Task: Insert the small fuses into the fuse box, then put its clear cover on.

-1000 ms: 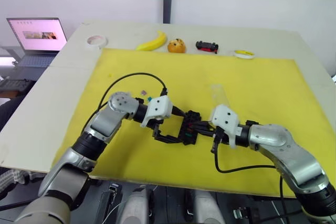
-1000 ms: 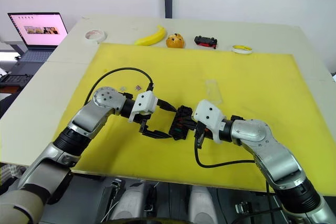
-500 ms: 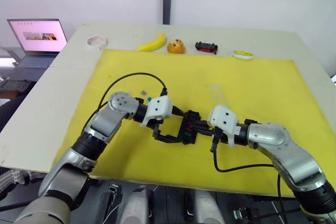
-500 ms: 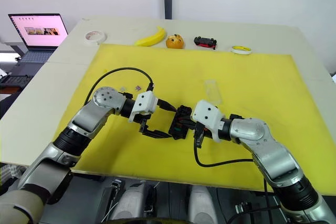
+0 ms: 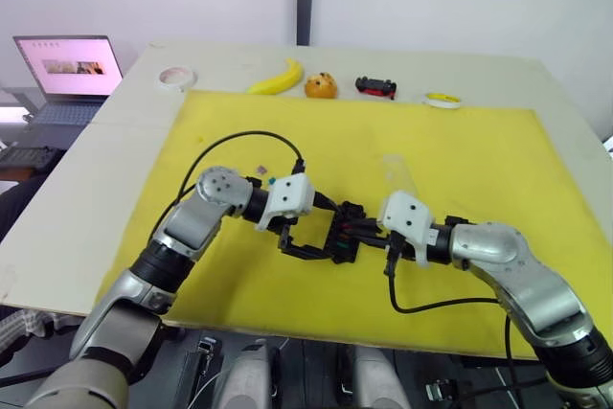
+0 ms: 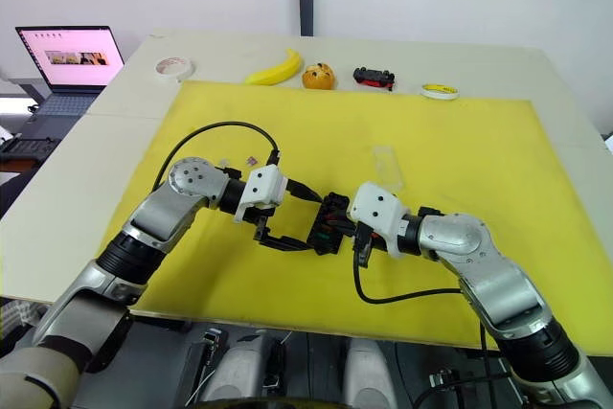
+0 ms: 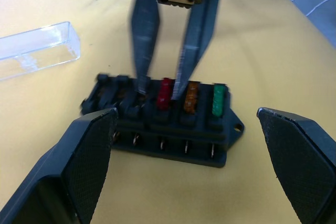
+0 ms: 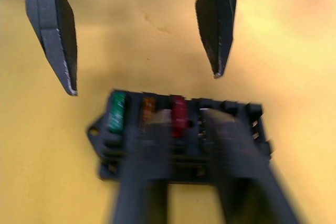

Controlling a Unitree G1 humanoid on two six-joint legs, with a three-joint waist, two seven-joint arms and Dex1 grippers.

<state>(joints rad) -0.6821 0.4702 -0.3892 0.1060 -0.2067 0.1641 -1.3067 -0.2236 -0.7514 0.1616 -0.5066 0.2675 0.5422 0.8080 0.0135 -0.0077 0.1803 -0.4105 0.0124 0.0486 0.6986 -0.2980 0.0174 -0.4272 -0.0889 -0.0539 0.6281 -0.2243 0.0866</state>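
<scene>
Pale tabletop point(image 5: 86, 198) under a broad yellow mat point(image 5: 479, 160), laptop off to the robot's left. At mat centre, small black rectangular fuse box point(image 7: 163, 121), between both arms. Left gripper point(image 7: 186, 166) spread wide, straddling the box without touching. Right gripper point(image 7: 164, 85) reaching down onto the slots, fingers parted narrowly astride the red fuse point(image 7: 165, 94); pinching or merely bracketing, cannot tell. Seated already: red, orange fuse point(image 7: 190, 96), green fuse point(image 7: 219, 99); slots beyond the red one look empty. Clear colourless rectangular plastic cover point(image 7: 37, 50) lying on the mat near the box. Loose tiny fuses point(image 5: 267, 175) behind the left wrist. Best pressed straight down, squarely over the slot, with the left fingers closing to brace the box against sliding.
</scene>
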